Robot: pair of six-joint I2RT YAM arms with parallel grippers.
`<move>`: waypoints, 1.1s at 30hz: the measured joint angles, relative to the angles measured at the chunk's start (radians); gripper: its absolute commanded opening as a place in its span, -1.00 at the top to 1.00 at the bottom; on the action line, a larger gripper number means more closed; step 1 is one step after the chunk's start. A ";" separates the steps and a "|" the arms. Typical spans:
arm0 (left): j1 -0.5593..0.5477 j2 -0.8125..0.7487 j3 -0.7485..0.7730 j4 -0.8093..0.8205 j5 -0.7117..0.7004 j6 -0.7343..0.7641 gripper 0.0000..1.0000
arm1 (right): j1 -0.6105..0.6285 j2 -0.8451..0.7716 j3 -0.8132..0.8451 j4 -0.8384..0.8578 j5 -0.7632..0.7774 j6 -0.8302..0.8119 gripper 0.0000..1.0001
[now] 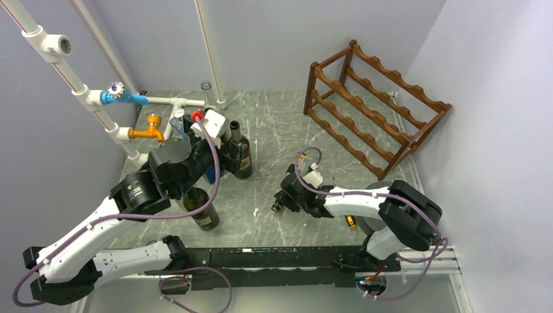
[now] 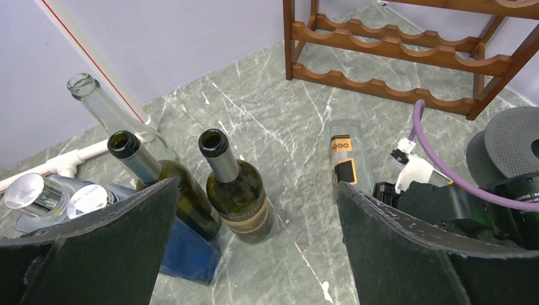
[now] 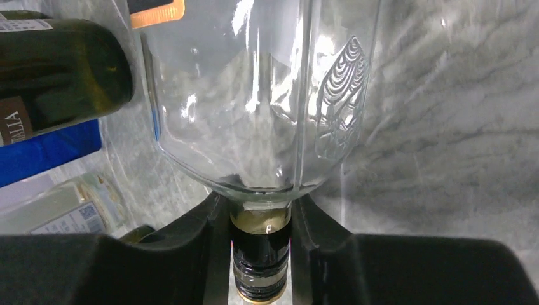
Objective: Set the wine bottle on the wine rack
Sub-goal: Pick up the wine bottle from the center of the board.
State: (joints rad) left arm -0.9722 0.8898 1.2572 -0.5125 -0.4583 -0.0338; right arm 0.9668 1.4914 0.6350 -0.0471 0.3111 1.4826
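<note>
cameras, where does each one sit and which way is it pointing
top: above and behind the bases, looking down on the table; left arm and right arm show
left wrist: on the left arm, facing the rack past standing bottles; open left tool frames it
right wrist: on the right arm, looking along the right tool, shut on the clear bottle
shared: left wrist sees that clear bottle too

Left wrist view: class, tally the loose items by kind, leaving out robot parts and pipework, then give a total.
Dark green wine bottles: 2
Clear open-necked bottle: 1
Clear orange-labelled bottle: 1
Silver-capped containers: 2
Blue box: 1
Wooden wine rack: 1
Total: 8
</note>
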 measured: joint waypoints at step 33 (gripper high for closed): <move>0.000 0.010 -0.060 0.038 -0.066 0.000 -0.99 | -0.018 0.096 0.332 -0.278 0.282 -0.123 1.00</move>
State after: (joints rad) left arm -0.9718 0.8993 1.1976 -0.4744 -0.5243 -0.0334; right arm 0.9493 1.5871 0.9672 -0.3252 0.5926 1.3598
